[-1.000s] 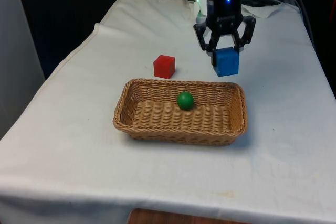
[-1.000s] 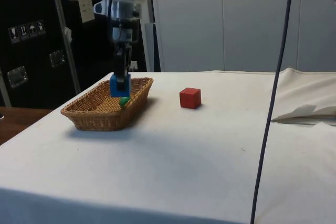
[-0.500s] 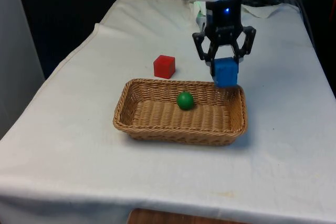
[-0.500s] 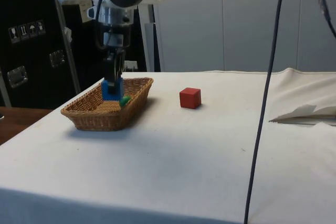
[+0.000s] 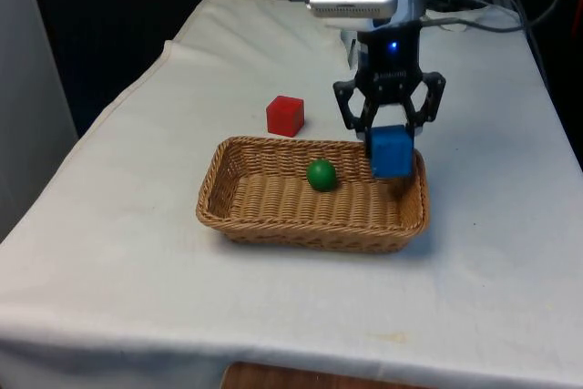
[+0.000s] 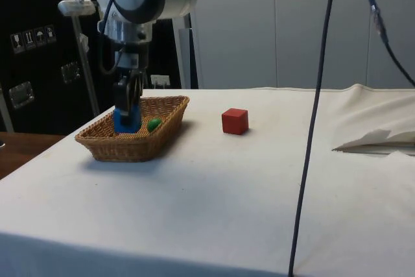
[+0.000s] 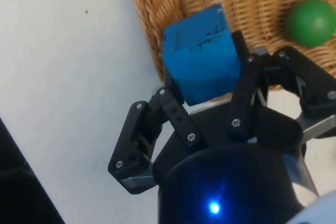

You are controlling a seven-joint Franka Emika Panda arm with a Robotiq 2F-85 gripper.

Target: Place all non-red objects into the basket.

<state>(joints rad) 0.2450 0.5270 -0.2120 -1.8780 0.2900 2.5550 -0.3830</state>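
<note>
Four things matter on the white-clothed tabletop (image 5: 118, 252), and the biggest is the oblong wicker basket (image 5: 228, 221), lying near the middle with its long side across the front view, plainly there as the bin for everything that is not red. Next in size is the claw (image 5: 391, 138), hanging point-down over the basket's end at the front view's right, its two black fingers pinching the blue cube (image 5: 392, 151) by opposite faces; in the wrist view the cube (image 7: 202, 60) sits slightly skewed between the finger (image 7: 176, 116) on one side and its partner on the other, above the woven rim. The side view puts the cube (image 6: 127, 120) about level with the basket wall (image 6: 107, 147), so it looks low enough to be let go without bouncing out, though it hangs close to the end wall and might clip the rim (I cannot tell whether it already touches the weave). The red cube (image 5: 285, 116) stands on the cloth just beyond the basket's far side, apart from it, rightly left alone since the task leaves red out. Smallest, the green ball (image 5: 321, 175) already rests inside the basket near its middle, beside the hanging cube.
</note>
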